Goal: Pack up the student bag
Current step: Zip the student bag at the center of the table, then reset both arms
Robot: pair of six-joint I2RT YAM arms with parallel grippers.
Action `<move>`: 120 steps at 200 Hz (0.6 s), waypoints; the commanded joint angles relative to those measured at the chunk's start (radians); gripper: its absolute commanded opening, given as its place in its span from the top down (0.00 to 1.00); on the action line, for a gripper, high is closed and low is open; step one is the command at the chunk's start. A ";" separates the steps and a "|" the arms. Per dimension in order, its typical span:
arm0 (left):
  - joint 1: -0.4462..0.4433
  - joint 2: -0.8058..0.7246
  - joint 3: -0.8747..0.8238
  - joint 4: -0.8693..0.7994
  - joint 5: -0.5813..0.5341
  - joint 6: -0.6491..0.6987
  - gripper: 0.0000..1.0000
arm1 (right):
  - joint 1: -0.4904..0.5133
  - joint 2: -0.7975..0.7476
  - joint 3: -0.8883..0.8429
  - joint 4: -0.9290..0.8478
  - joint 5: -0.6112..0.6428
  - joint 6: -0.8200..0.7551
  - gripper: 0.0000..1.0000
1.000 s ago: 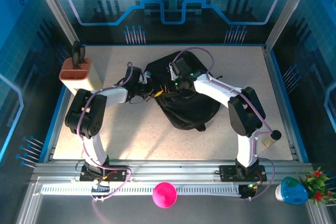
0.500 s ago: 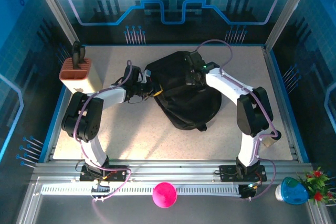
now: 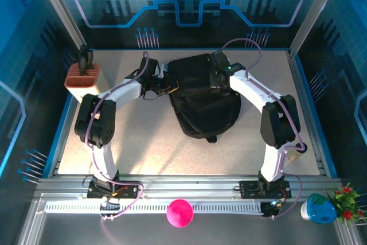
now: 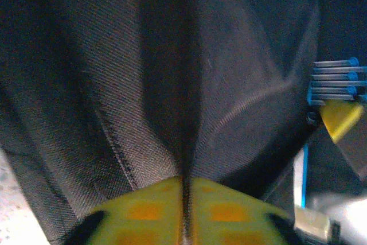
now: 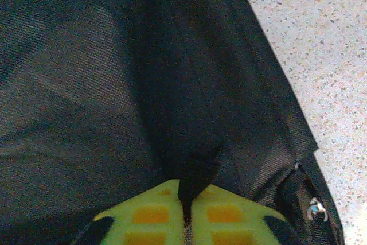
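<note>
Top external view: the student bag (image 3: pixel 202 107) lies in the far middle of the table (image 3: pixel 143 147). The left gripper (image 4: pixel 184 183) pinches its black cloth on the left. The right gripper (image 5: pixel 186 192) pinches its cloth on the right.

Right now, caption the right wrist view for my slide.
Right gripper pinches a fold of the black student bag.

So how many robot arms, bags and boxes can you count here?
Robot arms: 2 (left arm, right arm)
Black bag: 1
Tan box: 1
Total: 4
</note>
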 commanded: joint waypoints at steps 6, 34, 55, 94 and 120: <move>0.016 -0.048 0.054 -0.098 -0.184 0.089 0.58 | -0.035 -0.131 0.004 -0.007 0.019 -0.031 0.56; 0.008 -0.197 -0.039 -0.090 -0.333 0.157 0.39 | -0.060 -0.286 -0.112 0.063 0.044 -0.050 0.21; 0.006 -0.337 -0.161 -0.081 -0.450 0.193 0.19 | -0.083 -0.432 -0.261 0.183 0.098 -0.104 0.05; 0.005 -0.593 -0.402 -0.024 -0.586 0.254 0.03 | -0.174 -0.665 -0.518 0.361 0.133 -0.160 0.00; 0.005 -0.733 -0.573 0.060 -0.747 0.287 0.01 | -0.238 -0.767 -0.685 0.453 0.138 -0.145 0.00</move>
